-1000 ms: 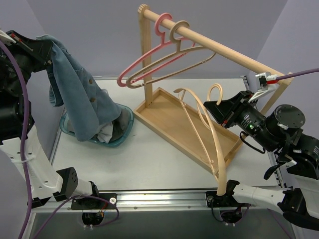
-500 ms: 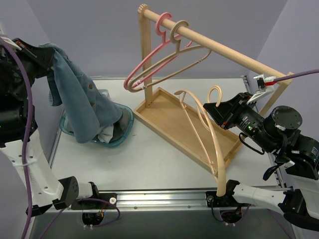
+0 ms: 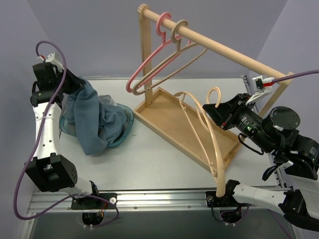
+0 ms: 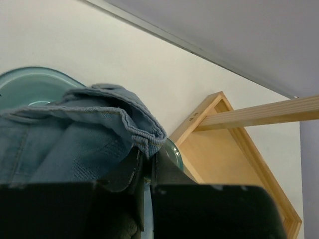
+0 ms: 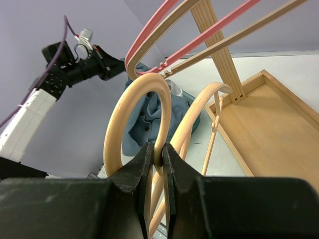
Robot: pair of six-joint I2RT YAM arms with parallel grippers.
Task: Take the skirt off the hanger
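Observation:
The blue denim skirt [image 3: 92, 122] hangs from my left gripper [image 3: 76, 83], which is shut on a bunched hem of it [image 4: 144, 137]. Its lower part lies over the teal basket [image 3: 127, 123] and spills past the rim onto the table. In the left wrist view the left gripper [image 4: 147, 158] pinches the cloth between its jaws. My right gripper [image 3: 213, 107] is shut on the hook of the bare beige hanger [image 3: 212, 134], which hangs down toward the near table edge. The right wrist view shows the right gripper [image 5: 158, 150] clamped on the hook loop [image 5: 167, 109], with the skirt [image 5: 144, 124] far behind.
A wooden rack [image 3: 224, 50] with a tray base [image 3: 164, 117] stands mid-table. A pink hanger [image 3: 149, 60] and a tan hanger [image 3: 175, 63] hang on its rail. The basket also holds other dark cloth. The rack's post [image 4: 249, 115] crosses the left wrist view.
My left arm has come down and forward, lowering the skirt from high above the basket until it drapes over it. The hangers on the rail swung slightly. The right arm barely moved.

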